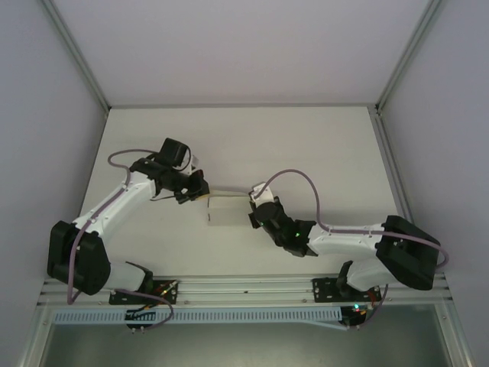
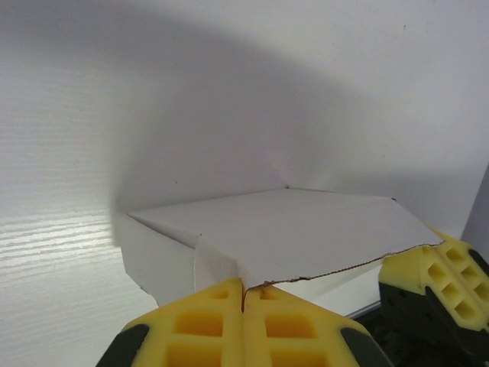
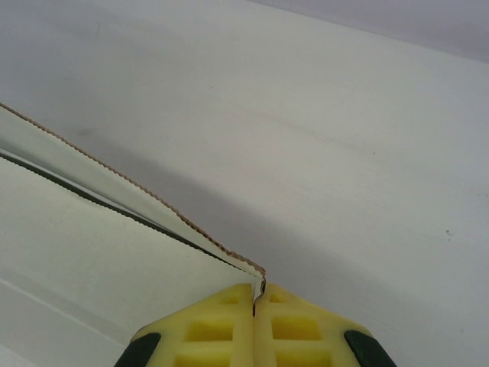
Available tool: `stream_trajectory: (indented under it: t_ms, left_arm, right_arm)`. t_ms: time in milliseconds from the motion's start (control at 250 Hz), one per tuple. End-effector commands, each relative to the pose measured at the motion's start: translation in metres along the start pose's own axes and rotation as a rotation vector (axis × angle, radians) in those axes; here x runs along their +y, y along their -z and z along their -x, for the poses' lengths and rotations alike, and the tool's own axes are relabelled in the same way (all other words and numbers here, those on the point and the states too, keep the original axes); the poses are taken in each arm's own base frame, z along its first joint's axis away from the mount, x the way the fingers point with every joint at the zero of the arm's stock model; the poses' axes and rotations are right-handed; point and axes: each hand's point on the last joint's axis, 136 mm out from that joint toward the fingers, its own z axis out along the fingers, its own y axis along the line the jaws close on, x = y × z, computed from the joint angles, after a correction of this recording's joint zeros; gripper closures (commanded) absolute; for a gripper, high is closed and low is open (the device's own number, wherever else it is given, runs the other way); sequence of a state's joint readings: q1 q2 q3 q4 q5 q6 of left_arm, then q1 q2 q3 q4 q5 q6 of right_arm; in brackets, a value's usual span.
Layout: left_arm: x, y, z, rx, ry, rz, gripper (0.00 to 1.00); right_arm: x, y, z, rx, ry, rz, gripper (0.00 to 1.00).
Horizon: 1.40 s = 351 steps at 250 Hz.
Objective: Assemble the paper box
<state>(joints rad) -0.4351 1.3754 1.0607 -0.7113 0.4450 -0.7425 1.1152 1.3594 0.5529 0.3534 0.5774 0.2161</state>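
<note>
The paper box (image 1: 228, 209) is a small white cardboard box lying mid-table between both arms. My left gripper (image 1: 200, 191) meets it from the left and my right gripper (image 1: 256, 215) from the right. In the left wrist view the box (image 2: 306, 233) lies just ahead with its torn-looking lid edge running into the seam of my left gripper (image 2: 244, 289), whose yellow pads are shut on that corner. The other arm's yellow pad (image 2: 432, 279) shows at the right. In the right wrist view a corner of the box flap (image 3: 92, 252) is pinched in my right gripper (image 3: 255, 297), shut on it.
The white table (image 1: 306, 145) is enclosed by pale walls with metal posts at the left (image 1: 76, 53) and right (image 1: 401, 61). An aluminium rail (image 1: 244, 287) carrying both arm bases runs along the near edge.
</note>
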Motion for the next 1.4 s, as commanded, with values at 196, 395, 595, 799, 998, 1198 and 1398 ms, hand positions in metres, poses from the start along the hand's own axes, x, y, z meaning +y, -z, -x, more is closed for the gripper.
stream_trajectory:
  t_ms: [196,395,595,799,998,1198,1398]
  left_arm:
    - [-0.034,0.011,0.002,0.032,0.044,-0.198,1.00]
    - [-0.008,0.012,-0.008,0.007,-0.118,-0.030,1.00]
    - [0.019,-0.018,-0.047,-0.008,-0.245,0.100,1.00]
    - [0.023,-0.019,-0.070,-0.129,-0.317,0.139,1.00]
    - [0.034,-0.035,-0.095,-0.101,-0.356,0.145,0.99]
    - [0.053,-0.040,-0.096,-0.108,-0.360,0.249,1.00]
    - [0.049,-0.030,-0.086,-0.169,-0.348,0.263,1.00]
  right_arm:
    - [0.020,0.003,-0.025,0.061,0.122,0.064,1.00]
    - [0.017,0.005,-0.026,0.052,0.116,0.056,1.00]
    - [0.020,0.005,-0.028,0.051,0.108,0.058,1.00]
    - [0.026,0.016,-0.030,0.035,0.129,0.065,1.00]
    - [0.030,0.023,-0.037,0.033,0.164,0.080,1.00]
    - [0.034,0.027,-0.047,0.075,0.122,0.122,0.95]
    - [0.025,0.035,-0.033,0.095,0.069,0.098,0.73]
